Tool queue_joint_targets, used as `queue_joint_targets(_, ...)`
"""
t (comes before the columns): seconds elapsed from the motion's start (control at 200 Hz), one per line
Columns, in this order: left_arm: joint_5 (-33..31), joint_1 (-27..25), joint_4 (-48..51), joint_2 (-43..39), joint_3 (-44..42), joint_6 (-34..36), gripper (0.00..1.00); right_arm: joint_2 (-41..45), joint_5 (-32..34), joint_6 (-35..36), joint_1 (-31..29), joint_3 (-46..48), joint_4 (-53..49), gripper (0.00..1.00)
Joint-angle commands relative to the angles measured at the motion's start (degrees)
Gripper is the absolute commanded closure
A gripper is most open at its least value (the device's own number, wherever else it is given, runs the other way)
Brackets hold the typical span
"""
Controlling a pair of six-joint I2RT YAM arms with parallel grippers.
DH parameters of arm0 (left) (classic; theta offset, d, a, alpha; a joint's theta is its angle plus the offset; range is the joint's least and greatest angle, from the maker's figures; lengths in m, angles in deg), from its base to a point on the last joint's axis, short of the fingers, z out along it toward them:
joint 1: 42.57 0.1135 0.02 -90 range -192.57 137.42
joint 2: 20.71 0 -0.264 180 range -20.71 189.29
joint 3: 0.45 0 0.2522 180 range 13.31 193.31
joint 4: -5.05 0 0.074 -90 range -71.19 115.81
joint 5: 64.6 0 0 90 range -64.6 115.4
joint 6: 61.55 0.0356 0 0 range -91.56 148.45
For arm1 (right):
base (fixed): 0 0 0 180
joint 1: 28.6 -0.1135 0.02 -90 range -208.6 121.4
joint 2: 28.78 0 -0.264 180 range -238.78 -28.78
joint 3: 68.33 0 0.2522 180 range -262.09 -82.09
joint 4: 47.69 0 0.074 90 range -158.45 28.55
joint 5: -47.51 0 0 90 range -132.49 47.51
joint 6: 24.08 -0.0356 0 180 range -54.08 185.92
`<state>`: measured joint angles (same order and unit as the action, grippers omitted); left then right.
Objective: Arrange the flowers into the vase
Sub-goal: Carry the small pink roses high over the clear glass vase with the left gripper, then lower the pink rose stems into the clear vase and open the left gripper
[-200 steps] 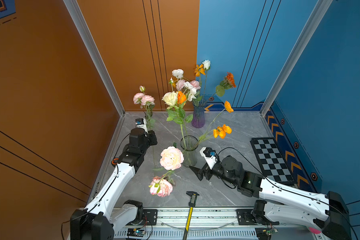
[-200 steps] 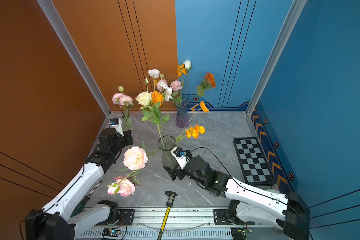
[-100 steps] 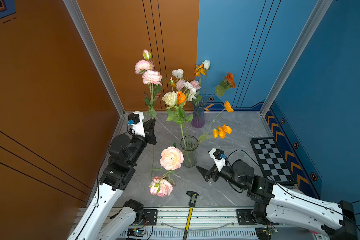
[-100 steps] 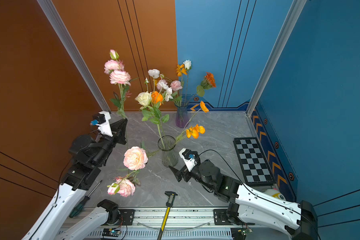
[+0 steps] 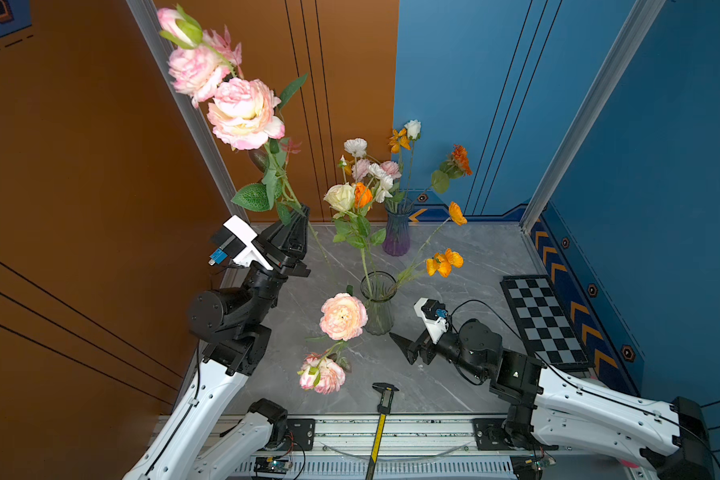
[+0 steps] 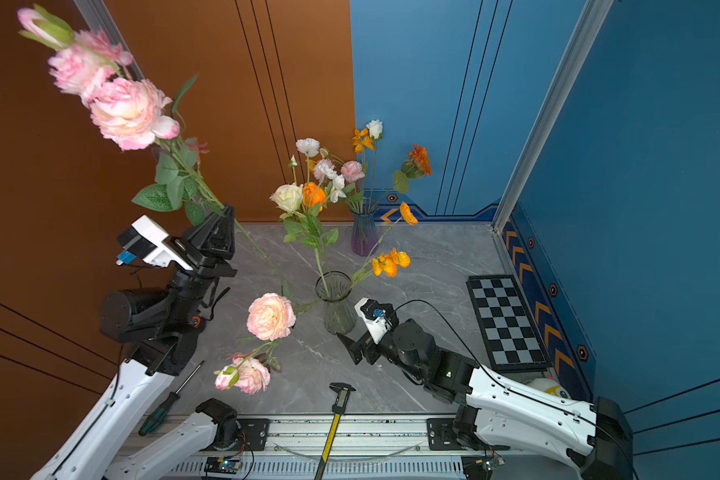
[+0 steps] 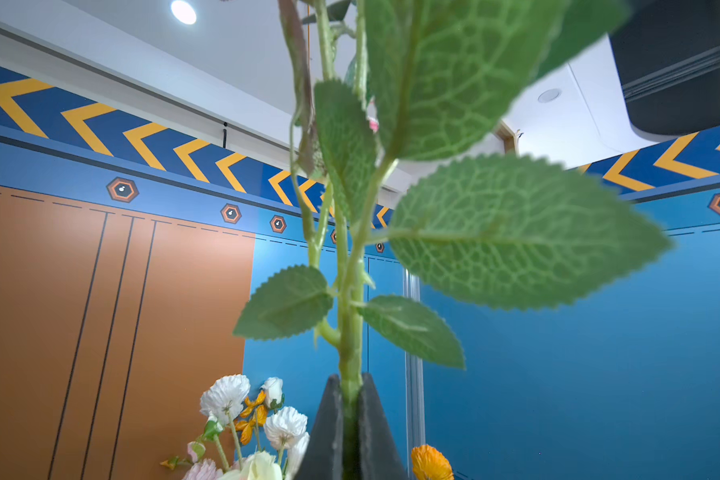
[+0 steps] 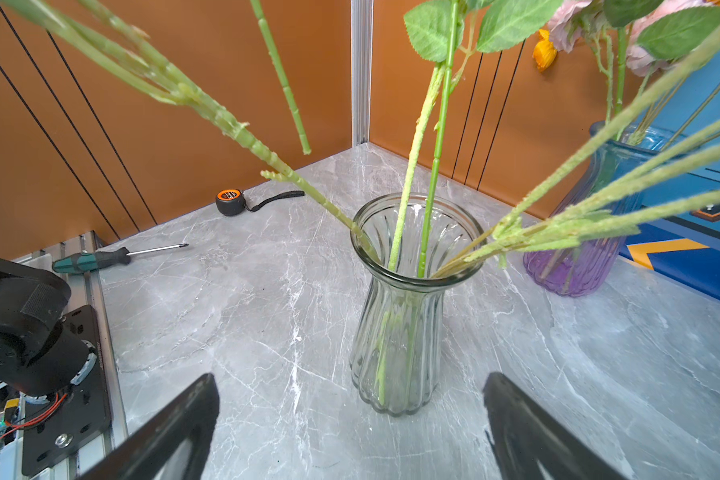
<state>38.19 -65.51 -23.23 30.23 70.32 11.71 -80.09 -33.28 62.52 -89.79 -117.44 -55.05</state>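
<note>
A grey marble table (image 5: 487,249) is sitting between orange and blue walls (image 5: 474,83). Raised left jaws are clamping pink roses (image 5: 242,112); low right jaws are gaping empty.

From above, around clear vase (image 5: 377,307): blocked at 12 o'clock by purple vase (image 5: 396,232), at 2 by orange poppies (image 5: 443,262), at 8 by peach rose (image 5: 343,316). Open over marble tabletop (image 5: 487,253) at 10 o'clock.

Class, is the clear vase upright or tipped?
Upright: the clear vase stands on its base, mouth upward, with flower stems in it.
</note>
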Motion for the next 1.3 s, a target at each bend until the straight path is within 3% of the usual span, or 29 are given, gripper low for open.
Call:
queue_joint_targets(0.0,1.4,0.4,-17.4,4.0,-2.5,-11.8,1.0,-1.3,-0.4,1.2,-0.5,-2.3,0.3,0.0)
queue_joint_targets(0.135,0.2,0.3,-26.1,7.5,-3.8,-18.2,1.0,-2.0,-0.6,1.3,-0.5,-2.5,1.0,0.0)
queue_joint_targets(0.435,1.8,-0.7,-29.2,9.0,-8.5,-18.0,1.0,-2.3,-0.8,1.3,-0.4,-3.3,-0.7,0.0)
queue_joint_targets(0.621,5.0,-1.5,-38.6,13.0,-12.4,-16.3,1.0,-3.1,-1.2,2.8,-0.2,-7.5,-7.0,0.0)
queue_joint_targets(0.736,9.8,-1.6,-38.7,13.8,-12.8,-14.0,1.0,-3.9,-1.2,2.5,0.3,-8.2,-7.2,0.0)
queue_joint_targets(0.956,11.7,-1.9,-38.7,14.6,-16.1,-10.1,1.0,-7.1,-2.1,2.5,0.9,-10.0,-7.3,0.0)
queue_joint_targets(1.291,20.3,-1.8,-38.7,20.5,-16.7,-14.6,1.0,-9.7,-3.0,2.6,1.1,-11.4,-6.4,0.0)
